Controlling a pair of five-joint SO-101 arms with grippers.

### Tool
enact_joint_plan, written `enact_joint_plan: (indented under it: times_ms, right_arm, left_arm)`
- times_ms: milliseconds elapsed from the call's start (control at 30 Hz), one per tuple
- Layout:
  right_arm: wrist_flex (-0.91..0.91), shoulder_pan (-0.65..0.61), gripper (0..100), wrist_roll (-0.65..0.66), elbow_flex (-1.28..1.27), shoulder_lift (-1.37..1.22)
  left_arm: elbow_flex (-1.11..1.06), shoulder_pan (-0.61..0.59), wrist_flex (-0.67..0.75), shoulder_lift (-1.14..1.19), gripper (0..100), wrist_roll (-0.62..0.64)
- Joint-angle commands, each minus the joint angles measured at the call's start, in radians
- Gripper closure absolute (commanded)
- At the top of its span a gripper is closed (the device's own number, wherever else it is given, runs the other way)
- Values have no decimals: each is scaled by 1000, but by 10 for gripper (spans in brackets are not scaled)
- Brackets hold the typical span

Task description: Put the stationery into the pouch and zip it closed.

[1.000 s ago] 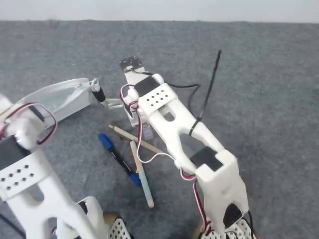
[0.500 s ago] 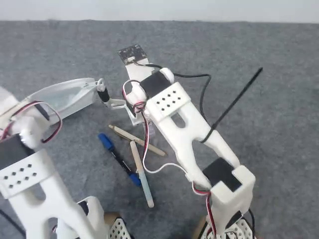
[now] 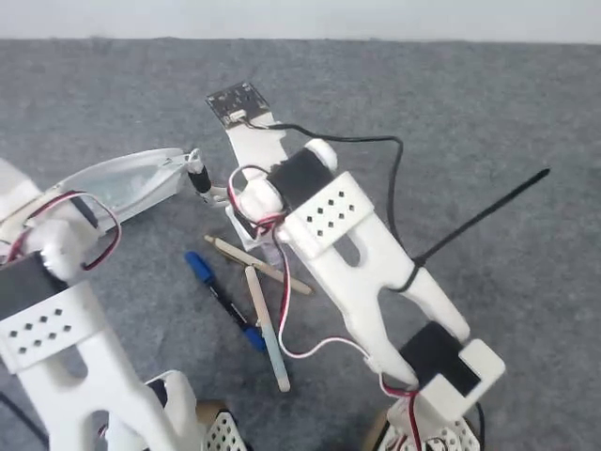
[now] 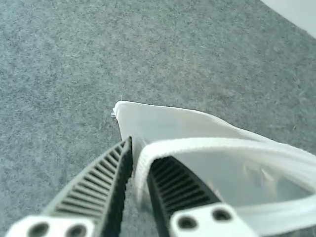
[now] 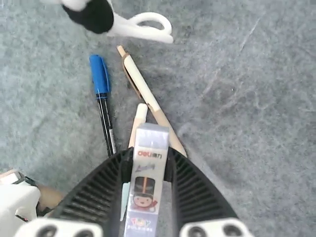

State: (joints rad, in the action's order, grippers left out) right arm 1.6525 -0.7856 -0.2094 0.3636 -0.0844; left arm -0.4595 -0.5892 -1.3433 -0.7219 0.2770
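Eraser gripped, pouch held ready.
The right claw clamps an eraser above the pens; the pouch, its rim pinched by the left claw, stretches lengthwise toward it from the left arm's side.

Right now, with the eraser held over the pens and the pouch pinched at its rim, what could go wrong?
1. The left gripper pinches only the rim of the pouch; it could slip free and the mouth sag shut.
2. The right gripper holds the eraser by its narrow sides; it may twist or drop among the pens.
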Motion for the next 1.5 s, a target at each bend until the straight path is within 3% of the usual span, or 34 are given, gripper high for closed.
enact_joint_plan:
  times_ms: [0, 233, 700, 933, 1300, 1467]
  right_arm:
    - [-38, -5, 992, -11, -48, 136]
    - [-182, -5, 992, -11, -233, 286]
    - [-677, -7, 992, -12, -720, 676]
    - [-912, -111, 992, -12, -948, 789]
    - [-998, -124, 992, -12, -1030, 963]
    - [-1017, -124, 992, -12, -1030, 995]
  left_arm:
    - [-8, 15, 28, 12, 991, 12]
    - [-8, 15, 28, 12, 991, 12]
    - [-24, 32, 32, 12, 991, 12]
    - [-24, 63, 26, 12, 991, 12]
    - [-39, 66, 31, 12, 991, 8]
    - [-39, 123, 25, 12, 991, -17]
